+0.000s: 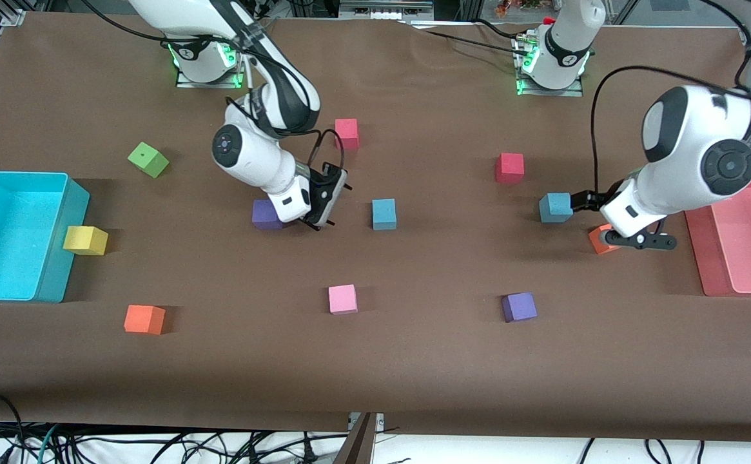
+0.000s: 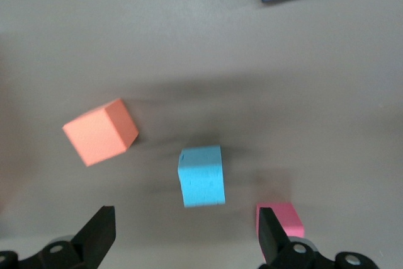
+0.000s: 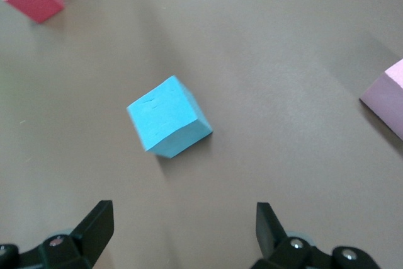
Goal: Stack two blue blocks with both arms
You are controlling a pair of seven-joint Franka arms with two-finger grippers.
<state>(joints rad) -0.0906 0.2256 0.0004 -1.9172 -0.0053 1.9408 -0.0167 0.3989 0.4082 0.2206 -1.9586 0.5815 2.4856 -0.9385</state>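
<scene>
One blue block (image 1: pixel 384 214) sits near the middle of the table; it also shows in the right wrist view (image 3: pixel 169 116). My right gripper (image 1: pixel 331 206) hangs open and empty just beside it, toward the right arm's end (image 3: pixel 184 213). The second blue block (image 1: pixel 555 207) sits toward the left arm's end and shows in the left wrist view (image 2: pixel 201 176). My left gripper (image 1: pixel 585 201) is open and empty, high above this block, with the block ahead of its fingertips (image 2: pixel 184 218).
A purple block (image 1: pixel 265 214) lies under the right hand. An orange block (image 1: pixel 601 240) lies under the left hand. Red blocks (image 1: pixel 509 167) (image 1: pixel 347 133), a pink block (image 1: pixel 342 299) and a purple block (image 1: pixel 519 307) lie around. A cyan bin (image 1: pixel 59 270) and a red tray (image 1: pixel 704 258) stand at the table's ends.
</scene>
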